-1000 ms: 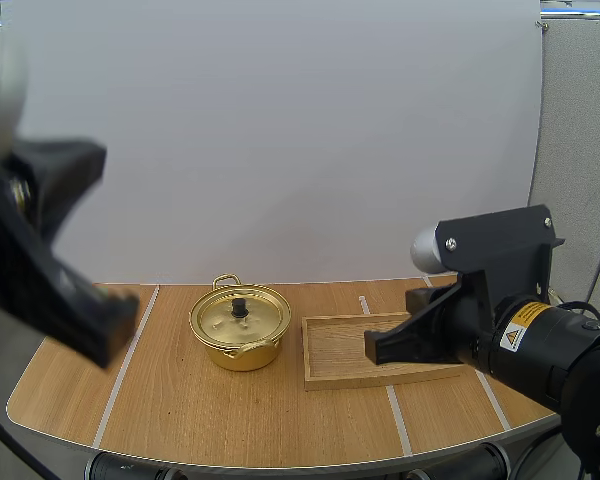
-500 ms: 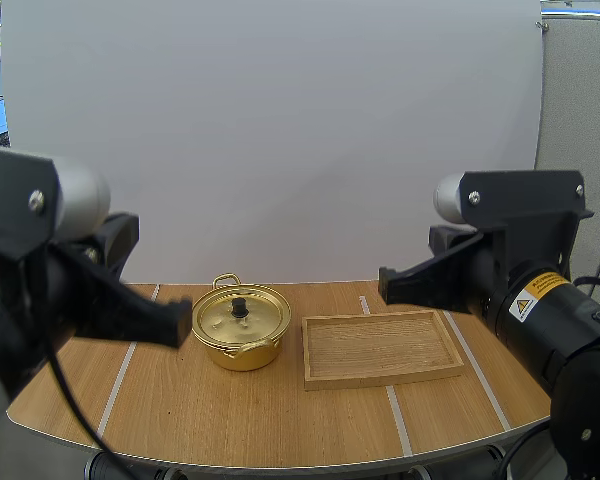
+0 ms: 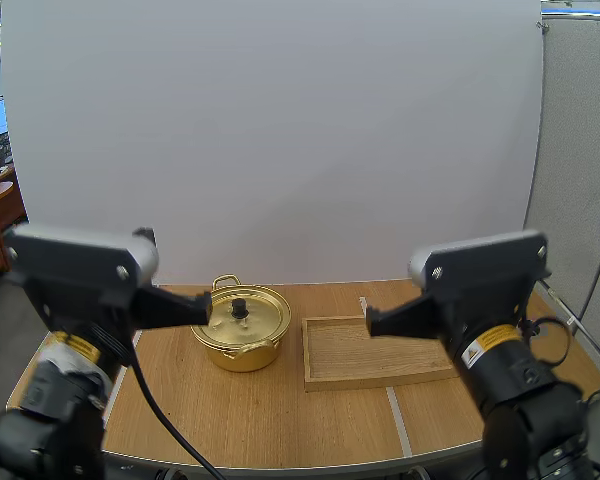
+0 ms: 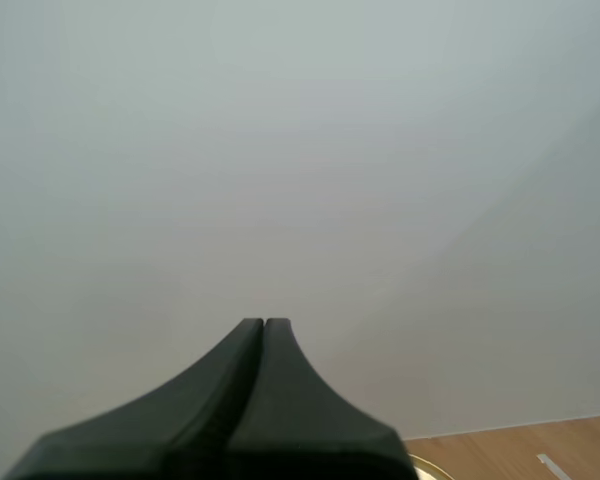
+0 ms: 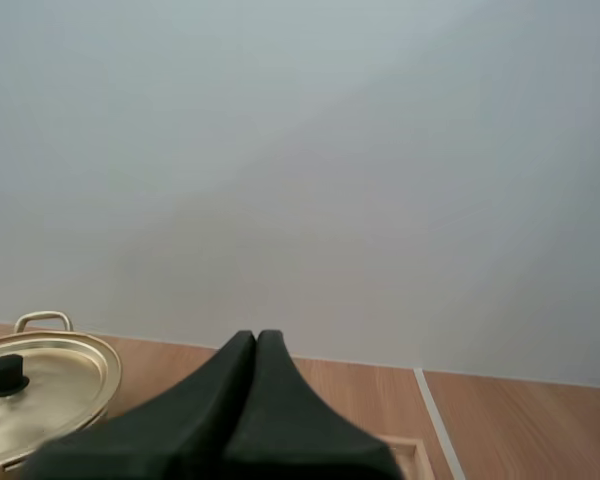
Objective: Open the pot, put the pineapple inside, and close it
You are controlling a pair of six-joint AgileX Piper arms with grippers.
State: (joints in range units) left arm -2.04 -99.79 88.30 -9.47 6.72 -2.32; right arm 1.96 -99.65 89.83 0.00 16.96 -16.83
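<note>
A golden pot (image 3: 240, 328) stands on the wooden table with its lid on, a black knob (image 3: 239, 308) at the lid's middle. My left gripper (image 3: 204, 310) hangs just left of the pot, above the table. In the left wrist view its fingers (image 4: 264, 330) lie together as one dark wedge. My right gripper (image 3: 372, 324) hovers over the wooden tray (image 3: 380, 365). It is shut on nothing too (image 5: 255, 340), and from there the lidded pot (image 5: 50, 385) lies off to one side.
The tray is bare inside and sits right of the pot. White tape lines (image 3: 395, 420) run across the table toward its curved front edge. A white wall stands right behind the table.
The left arm has swung down and back from close to the camera. The left gripper now sits beside the pot and the right over the tray. Pot and tray have not moved.
</note>
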